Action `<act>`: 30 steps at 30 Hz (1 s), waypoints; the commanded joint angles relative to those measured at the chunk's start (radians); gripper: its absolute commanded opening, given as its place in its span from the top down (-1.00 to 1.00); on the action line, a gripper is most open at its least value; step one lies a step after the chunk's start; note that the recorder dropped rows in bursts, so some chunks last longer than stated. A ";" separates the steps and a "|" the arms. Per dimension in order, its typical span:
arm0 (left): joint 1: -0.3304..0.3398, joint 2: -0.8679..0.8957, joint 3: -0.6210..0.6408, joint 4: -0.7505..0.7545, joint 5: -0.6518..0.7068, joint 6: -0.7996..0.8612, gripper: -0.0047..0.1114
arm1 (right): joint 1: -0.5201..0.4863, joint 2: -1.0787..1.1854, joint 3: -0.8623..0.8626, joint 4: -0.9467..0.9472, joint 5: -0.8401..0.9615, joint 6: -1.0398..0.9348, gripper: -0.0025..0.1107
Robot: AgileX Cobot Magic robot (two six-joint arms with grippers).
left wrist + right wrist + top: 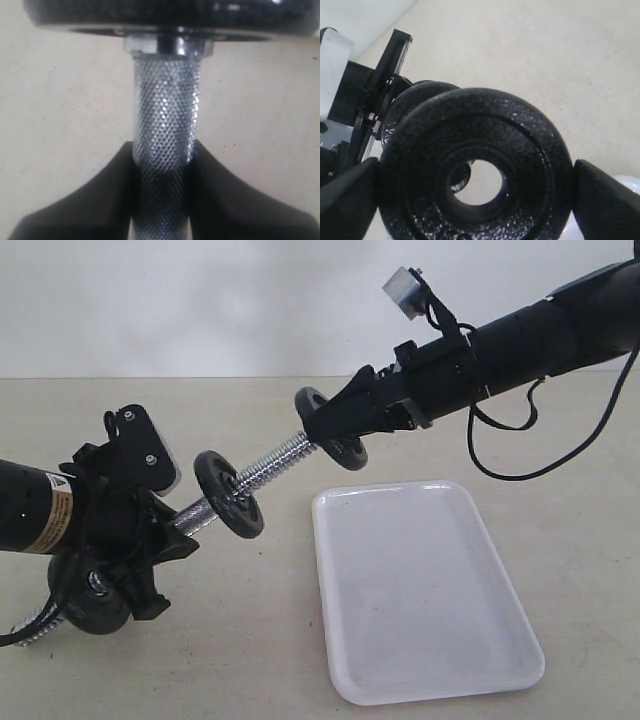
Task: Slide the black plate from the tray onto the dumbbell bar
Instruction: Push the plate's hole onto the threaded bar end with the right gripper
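Pebbled round black plate near knurled chrome dumbbell bar.

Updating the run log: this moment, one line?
left hand grips dumbbell bar | right hand grips black plate | plate at bar's threaded tip, off tray

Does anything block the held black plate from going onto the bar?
Nothing visible does. The right claw holds the black plate at the threaded tip of the dumbbell bar; bare thread runs on to another disc already on it.
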 commanded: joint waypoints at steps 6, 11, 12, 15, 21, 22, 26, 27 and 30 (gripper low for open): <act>-0.003 -0.050 -0.040 -0.053 -0.065 -0.004 0.84 | 0.020 -0.016 -0.010 0.059 0.063 -0.029 0.96; -0.003 -0.050 -0.040 -0.053 -0.067 -0.004 0.84 | 0.020 -0.016 -0.010 0.081 0.063 -0.031 0.96; -0.003 -0.050 -0.040 -0.053 -0.070 -0.004 0.84 | 0.020 -0.016 -0.010 0.083 0.063 -0.033 0.96; -0.003 -0.050 -0.040 -0.049 -0.085 -0.004 0.84 | 0.020 -0.016 -0.010 0.093 0.063 -0.036 0.96; -0.003 -0.050 -0.040 -0.049 -0.085 -0.004 0.84 | 0.020 -0.016 -0.010 0.101 0.063 -0.038 0.96; -0.003 -0.050 -0.040 -0.049 -0.085 -0.004 0.84 | 0.020 -0.016 -0.010 0.101 0.063 -0.042 0.96; -0.003 -0.050 -0.040 -0.049 -0.085 -0.004 0.84 | 0.020 -0.016 -0.021 0.103 0.063 -0.042 0.96; -0.003 -0.050 -0.040 -0.049 -0.085 -0.004 0.84 | 0.020 -0.016 -0.027 0.103 0.063 -0.042 0.96; -0.003 -0.050 -0.040 -0.049 -0.085 -0.004 0.84 | 0.020 -0.016 -0.049 0.104 0.063 -0.030 0.96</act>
